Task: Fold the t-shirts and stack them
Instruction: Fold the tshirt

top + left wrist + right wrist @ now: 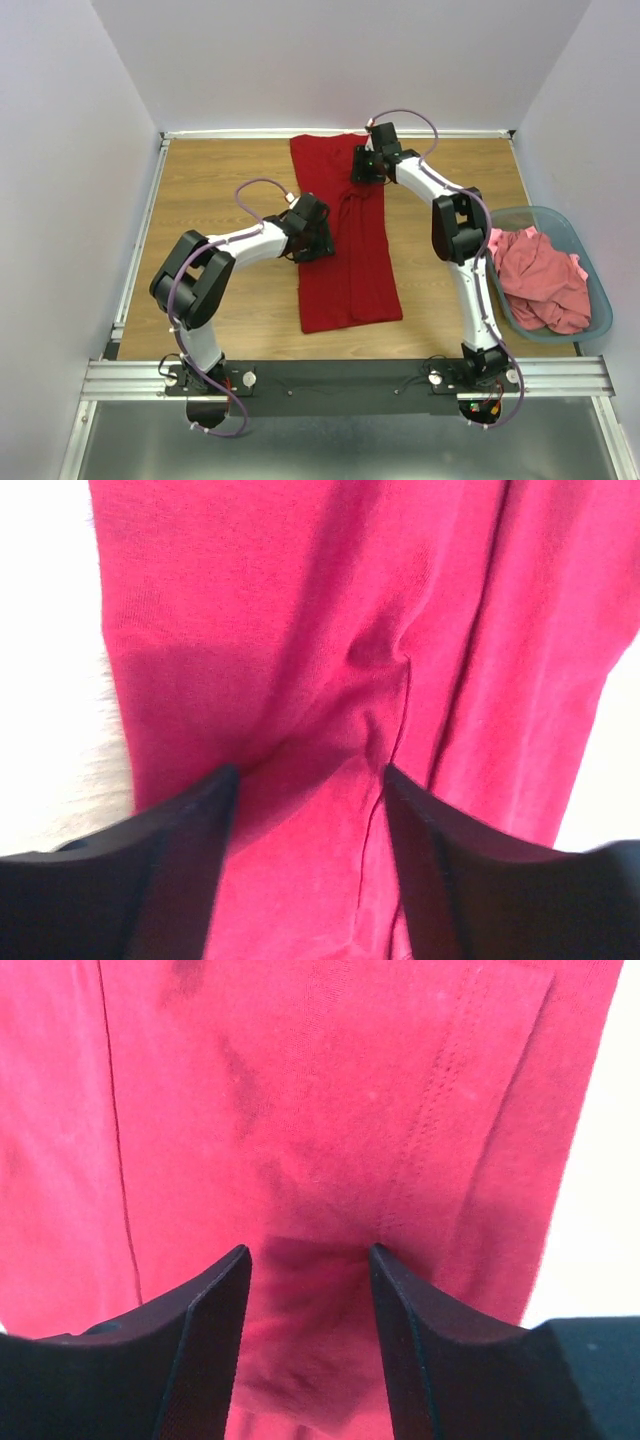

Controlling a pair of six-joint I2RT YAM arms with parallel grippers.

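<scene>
Left gripper [310, 775] is spread partway, both fingertips down on the red shirt [350, 270] at its left edge. There's a little wrinkle of cloth between them, not really pinched. Right gripper [308, 1252] is the same deal: fingers apart, tips on the cloth up at the far end. The shirt's folded into a long narrow strip on the table [220, 180], running near to far, with the near end slanting a bit right. Can't tell which end is the collar, and the arms cover part of it. The pink shirts [540, 275] are heaped in the basket [596, 280] at the right, and I can't count them.
</scene>
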